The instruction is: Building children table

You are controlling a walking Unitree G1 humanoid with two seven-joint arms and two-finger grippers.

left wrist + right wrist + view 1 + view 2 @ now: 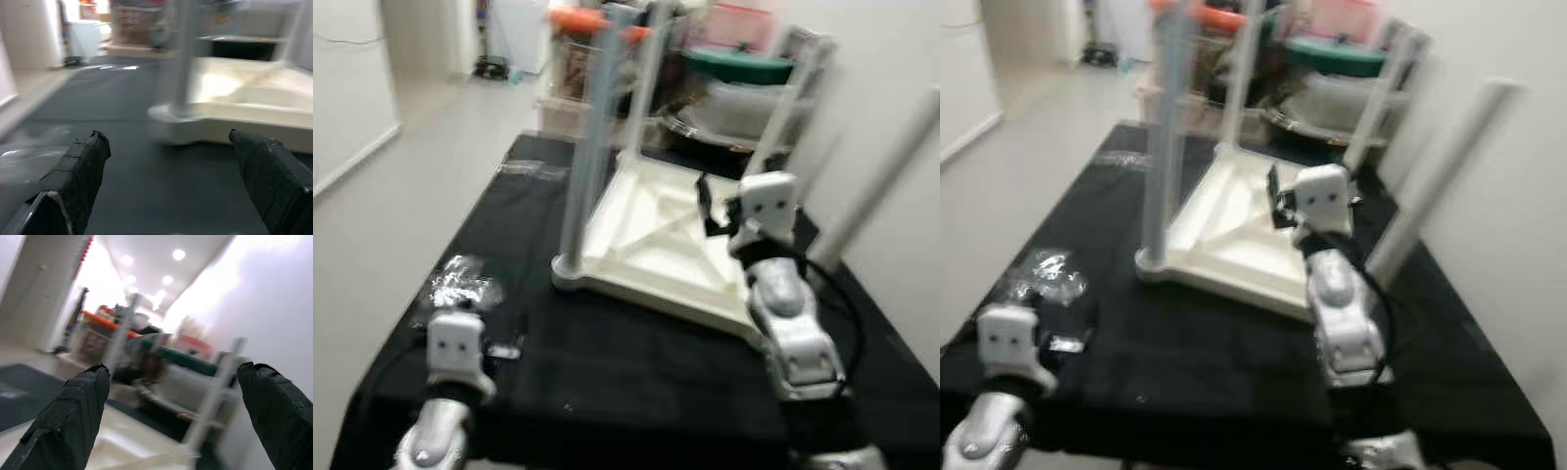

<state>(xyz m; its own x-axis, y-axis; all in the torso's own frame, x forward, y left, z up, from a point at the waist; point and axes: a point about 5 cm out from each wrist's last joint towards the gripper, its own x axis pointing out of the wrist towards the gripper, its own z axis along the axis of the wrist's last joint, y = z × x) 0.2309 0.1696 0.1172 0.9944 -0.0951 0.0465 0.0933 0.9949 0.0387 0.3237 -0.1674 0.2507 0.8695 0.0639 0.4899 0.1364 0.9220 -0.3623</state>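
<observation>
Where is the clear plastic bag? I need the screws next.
In the left eye view, the clear plastic bag lies on the black table, on the robot's left, just beyond the left gripper.

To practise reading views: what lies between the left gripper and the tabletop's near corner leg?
Only bare black cloth, seen in the left wrist view between left gripper and leg.

The white children's table (pixel 656 240) lies upside down, legs pointing up, directly under the right gripper (pixel 705 206) and ahead of the left gripper (pixel 171 161).
</observation>
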